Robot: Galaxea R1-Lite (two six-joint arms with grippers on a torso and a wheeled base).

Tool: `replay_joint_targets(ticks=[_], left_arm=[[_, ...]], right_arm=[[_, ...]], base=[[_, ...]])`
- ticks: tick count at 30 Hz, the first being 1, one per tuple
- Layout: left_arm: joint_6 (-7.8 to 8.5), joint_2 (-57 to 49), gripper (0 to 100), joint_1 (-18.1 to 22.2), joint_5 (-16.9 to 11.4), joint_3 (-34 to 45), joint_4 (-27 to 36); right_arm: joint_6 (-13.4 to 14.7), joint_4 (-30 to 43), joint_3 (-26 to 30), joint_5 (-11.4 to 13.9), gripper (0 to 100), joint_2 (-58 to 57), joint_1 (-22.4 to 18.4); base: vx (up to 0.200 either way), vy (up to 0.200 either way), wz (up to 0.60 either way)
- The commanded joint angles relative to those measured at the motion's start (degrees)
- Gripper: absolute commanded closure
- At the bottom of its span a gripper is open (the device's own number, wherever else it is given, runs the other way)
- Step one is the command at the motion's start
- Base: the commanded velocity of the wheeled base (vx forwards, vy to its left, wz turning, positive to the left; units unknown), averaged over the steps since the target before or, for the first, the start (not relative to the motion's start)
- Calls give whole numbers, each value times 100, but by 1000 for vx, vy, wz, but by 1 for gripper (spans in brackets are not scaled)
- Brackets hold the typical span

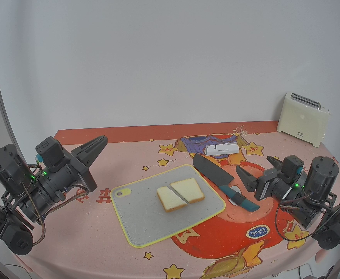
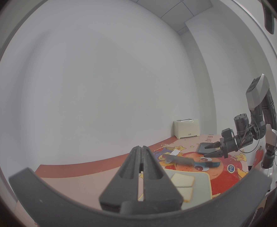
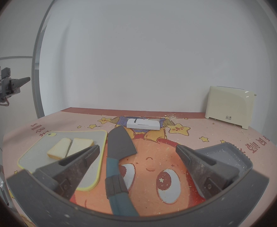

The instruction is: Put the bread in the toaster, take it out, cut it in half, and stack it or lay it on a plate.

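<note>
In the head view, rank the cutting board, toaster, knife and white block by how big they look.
1. cutting board, clearly largest.
2. toaster and knife: unranked. The knife looks longer but thin, the toaster bulkier yet farther off.
3. white block, smallest.

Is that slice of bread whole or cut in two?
Cut in two. The bread lies as two halves side by side on the cutting board, with a thin diagonal gap between them.
</note>
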Motion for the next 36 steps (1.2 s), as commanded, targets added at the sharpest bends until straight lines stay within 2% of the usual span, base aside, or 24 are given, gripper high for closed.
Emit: replay_joint_targets(ticks=[1,3,4,5,7,9,10,11,12,13,14,15,19,21,22,26,27,31,33,36], left_arm=[[-317,-35,100,-325,-89,4,-10],[-493,-44,100,-352,-247,22,-89],[-528,-35,100,-352,-326,39,-177],[-546,-26,100,-352,-370,39,-230],[-563,9,100,-360,-431,39,-326],[-563,18,100,-369,-440,4,-326],[-607,18,100,-378,-440,-22,-326],[-660,18,100,-378,-431,-40,-326],[-801,35,100,-413,-431,-119,-326],[-871,53,100,-475,-431,-172,-326],[-906,53,100,-492,-423,-189,-326],[-1152,53,100,-659,-388,-268,-326],[-1715,53,100,-747,-344,-268,-326],[-1855,53,100,-756,-300,-242,-300],[-1952,70,100,-765,-247,-251,-256],[-2137,439,100,-773,-212,-242,-195],[-2172,518,100,-782,-212,-242,-195],[-2365,932,100,-967,-212,-268,-239],[-2392,1072,100,-1020,-212,-233,-239],[-2392,1204,100,-1046,-212,-189,-239]], right_arm=[[489,-6,-384,388,0,-461,236],[1069,-6,-666,528,0,-540,455],[1412,-6,-833,528,0,-523,569],[1579,-6,-956,520,0,-514,631],[2203,2,-1606,520,0,-435,772],[2598,2,-1966,590,0,-294,780],[2888,-24,-2195,599,0,-215,780],[3082,-6,-2283,599,0,-180,789],[3337,38,-2265,590,0,-171,824],[3416,55,-2204,599,0,-189,860],[3442,64,-2169,616,0,-189,868],[3425,152,-1852,810,0,-198,851],[3152,292,-1246,1460,0,-549,824],[3047,547,-1087,1724,0,-743,789],[2976,916,-1061,1855,0,-910,736],[2932,1936,-1079,1943,0,-1305,666],[2924,2103,-1123,1943,100,-1358,622],[2888,2534,-1395,1943,100,-1419,271],[2818,2665,-1404,1943,100,-1419,218],[2510,2920,-1404,1943,100,-1349,209]], base=[[0,0,0],[0,0,0],[0,0,0],[0,0,0],[0,0,0],[0,0,0],[0,0,0],[0,0,0],[0,0,0],[0,0,0],[0,0,0],[0,0,0],[0,0,0],[0,0,0],[0,0,0],[0,0,0],[0,0,0],[0,0,0],[0,0,0],[0,0,0]])
